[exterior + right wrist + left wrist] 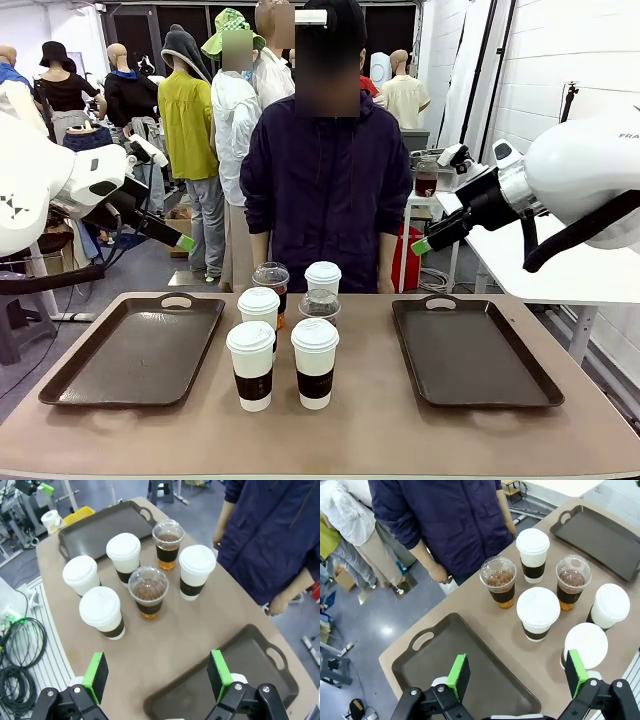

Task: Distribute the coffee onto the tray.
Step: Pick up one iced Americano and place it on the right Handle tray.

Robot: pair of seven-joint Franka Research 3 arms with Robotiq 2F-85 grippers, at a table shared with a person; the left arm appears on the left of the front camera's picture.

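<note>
The coffee is grouped at the middle of the table (380,430), all of it on the tabletop itself. Four white paper cups (251,365) with white lids and dark sleeves are stood upright there. Two are side by side toward the table's near edge, one is just behind them, and one is nearer the far edge. Two clear dome-lidded cups (271,281) of brown iced coffee are set among the rear ones.

A dark tray (120,360) is laid toward the table's left end, and a second dark tray (480,360) toward its right end.

The left gripper (517,675) is held high over the table's left end — its green pads are spread wide, with nothing clasped. The right gripper (157,676) is held high over the table's right end, its pads likewise set well apart and gripping nothing.

A person (325,180) in a dark jacket is stood at the table's far edge, arms lowered.
</note>
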